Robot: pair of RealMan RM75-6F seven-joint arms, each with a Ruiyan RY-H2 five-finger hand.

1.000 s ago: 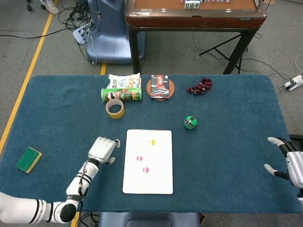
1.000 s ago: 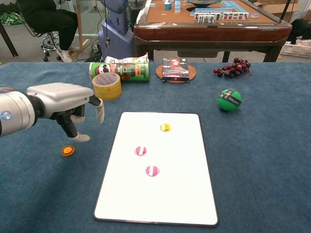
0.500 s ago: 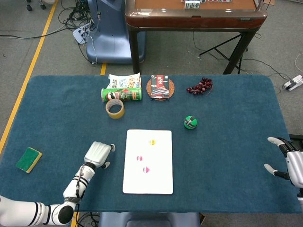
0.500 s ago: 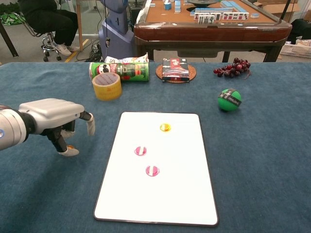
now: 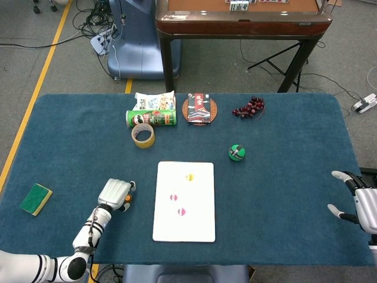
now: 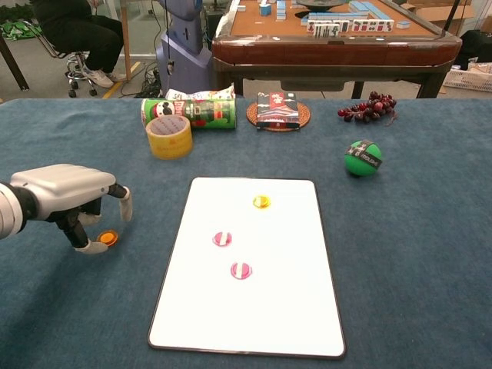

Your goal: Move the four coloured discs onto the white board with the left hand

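Observation:
The white board [image 5: 184,227] [image 6: 254,315] lies flat at the table's front centre. On it rest a yellow disc [image 5: 189,176] [image 6: 261,201] and two pink-striped discs [image 5: 174,197] [image 6: 222,238], [image 5: 182,211] [image 6: 241,270]. An orange disc [image 5: 126,200] [image 6: 108,237] lies on the blue cloth left of the board. My left hand [image 5: 116,192] [image 6: 68,198] hangs low just left of that disc, fingers pointing down and apart, thumb tip close beside the disc. The disc still lies flat on the cloth. My right hand [image 5: 360,203] rests open at the table's right edge, seen only in the head view.
A tape roll [image 5: 143,135] [image 6: 168,136], a green can [image 5: 152,118] [image 6: 188,113] and a snack bag sit behind the board on the left. A packet on a coaster [image 5: 199,109], grapes [image 5: 248,108] and a green ball [image 5: 237,152] [image 6: 363,158] are further right. A sponge [image 5: 36,198] lies far left.
My left hand has moved away from the board, to the left and towards the table's front, and come down beside the orange disc. The right hand has stayed put.

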